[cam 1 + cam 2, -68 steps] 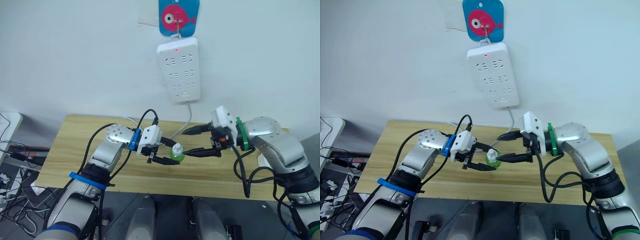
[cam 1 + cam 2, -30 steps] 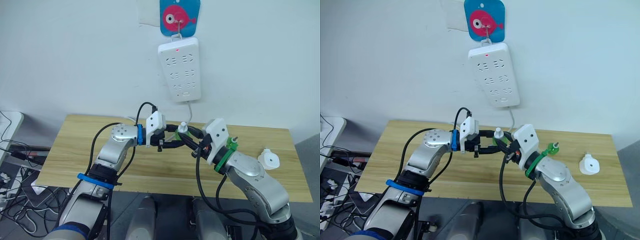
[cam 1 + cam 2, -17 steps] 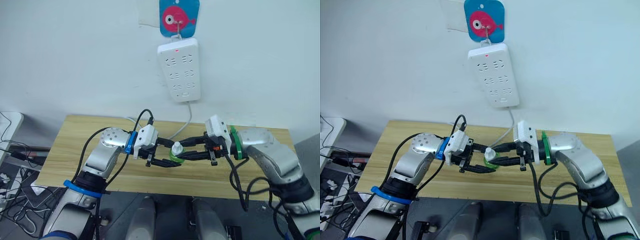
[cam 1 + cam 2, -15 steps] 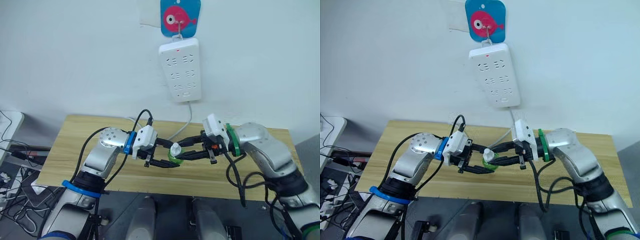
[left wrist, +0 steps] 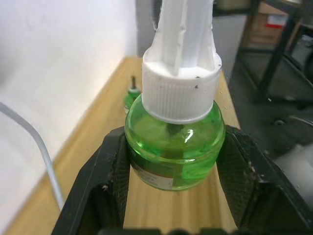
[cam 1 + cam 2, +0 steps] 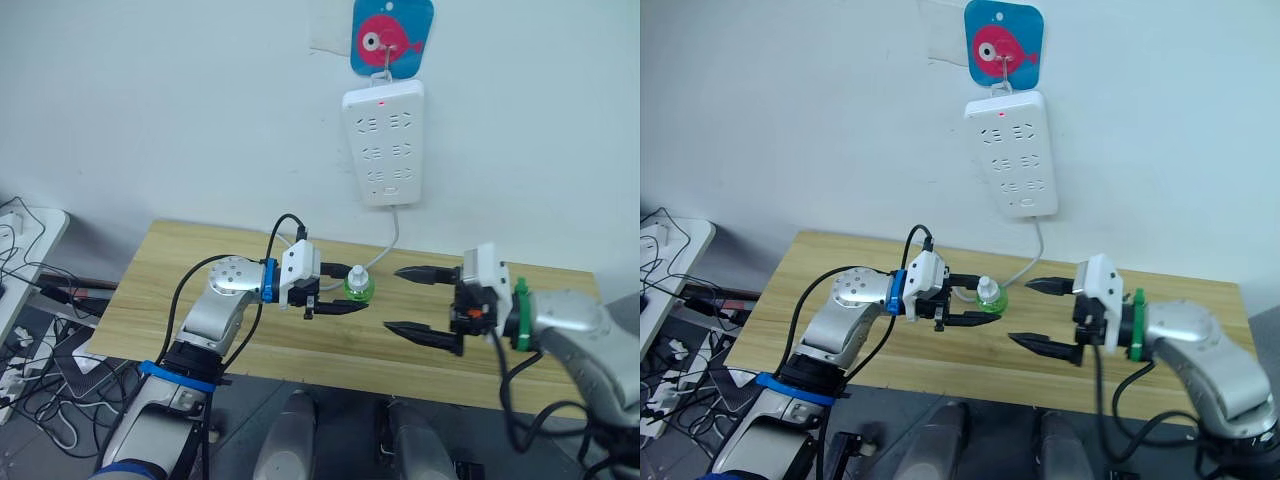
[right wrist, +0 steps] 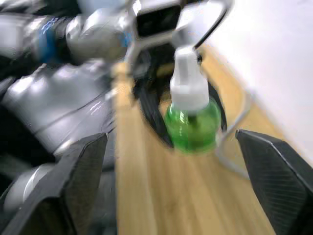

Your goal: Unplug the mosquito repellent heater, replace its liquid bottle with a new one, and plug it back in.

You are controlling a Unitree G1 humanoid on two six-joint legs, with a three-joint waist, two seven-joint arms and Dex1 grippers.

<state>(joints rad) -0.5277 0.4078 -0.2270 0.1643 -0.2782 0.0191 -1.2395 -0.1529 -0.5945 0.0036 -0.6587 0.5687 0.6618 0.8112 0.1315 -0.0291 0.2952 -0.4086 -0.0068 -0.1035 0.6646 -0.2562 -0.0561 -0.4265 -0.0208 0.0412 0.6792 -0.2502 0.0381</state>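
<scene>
Two pincers above the surface [image 6: 160, 285], left pincer [image 6: 345, 297] clamped on green liquid bottle [image 6: 358, 286], right pincer [image 6: 418, 301] spread wide, empty, apart from bottle.

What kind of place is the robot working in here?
Probably a lab or test room: a wooden table against a plain white wall, a power strip hung from a fish-shaped hook, and loose cables on the floor.
</scene>
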